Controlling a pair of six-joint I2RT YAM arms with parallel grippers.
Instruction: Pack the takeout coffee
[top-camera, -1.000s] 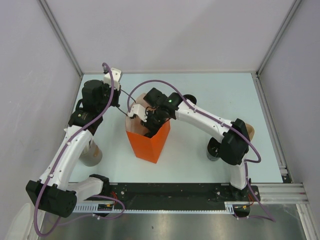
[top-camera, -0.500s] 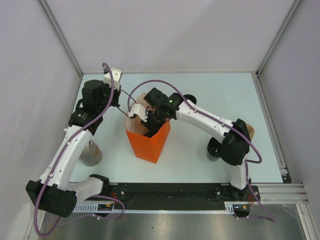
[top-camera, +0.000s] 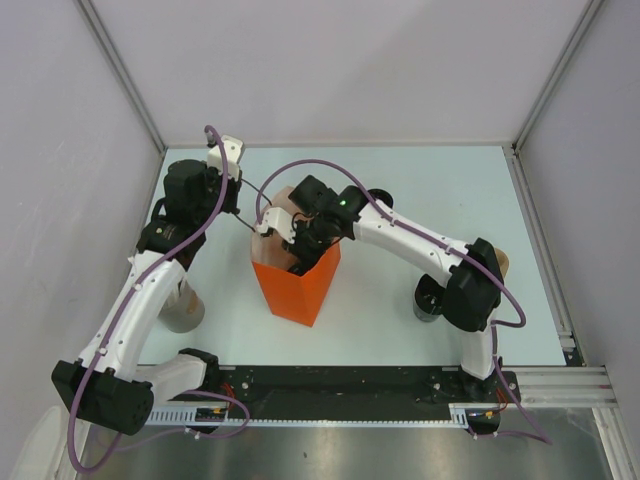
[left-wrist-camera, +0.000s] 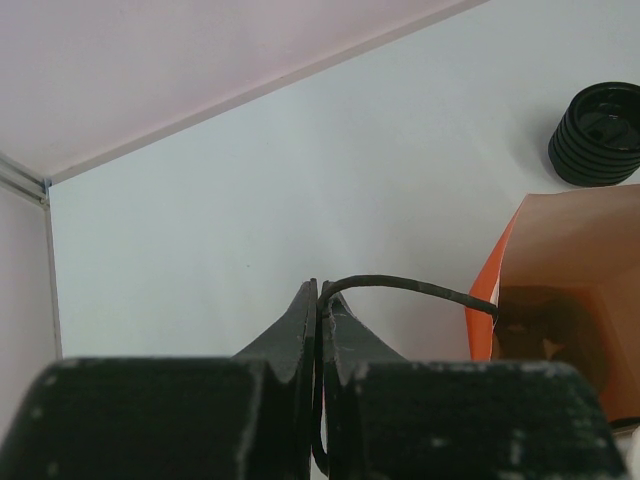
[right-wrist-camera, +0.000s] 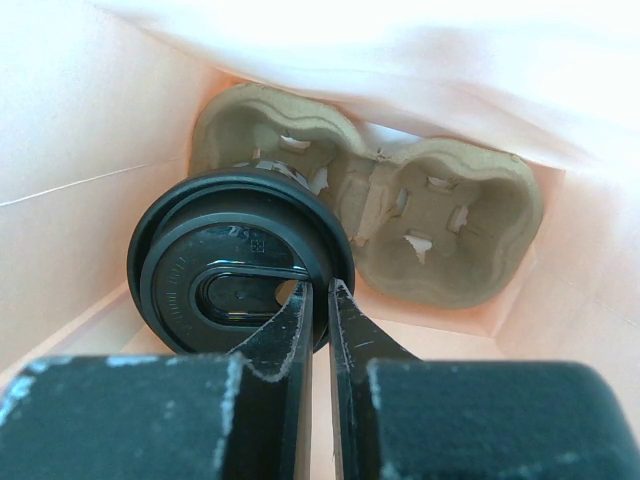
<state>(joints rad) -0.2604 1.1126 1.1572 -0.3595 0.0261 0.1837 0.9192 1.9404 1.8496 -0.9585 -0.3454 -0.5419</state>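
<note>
The takeout coffee (right-wrist-camera: 230, 270), a black cup with a round black lid, sits low inside the orange paper bag (top-camera: 300, 285), over the left well of a brown pulp cup carrier (right-wrist-camera: 450, 235). My right gripper (right-wrist-camera: 318, 288) reaches down into the bag and is shut on the lid's rim, one finger inside the rim and one outside. My left gripper (left-wrist-camera: 320, 290) stands left of the bag (left-wrist-camera: 545, 260), shut on its thin black handle cord (left-wrist-camera: 400, 285) and holding it out sideways. In the top view the right gripper (top-camera: 300, 255) hides the cup.
A stack of black lids (top-camera: 380, 197) lies on the table behind the bag. A grey cup (top-camera: 183, 310) stands under the left arm. A black cup (top-camera: 428, 300) stands by the right arm's elbow. Walls enclose the table on three sides.
The right arm's elbow has drifted very slightly to the right. Both grips and the bag look the same.
</note>
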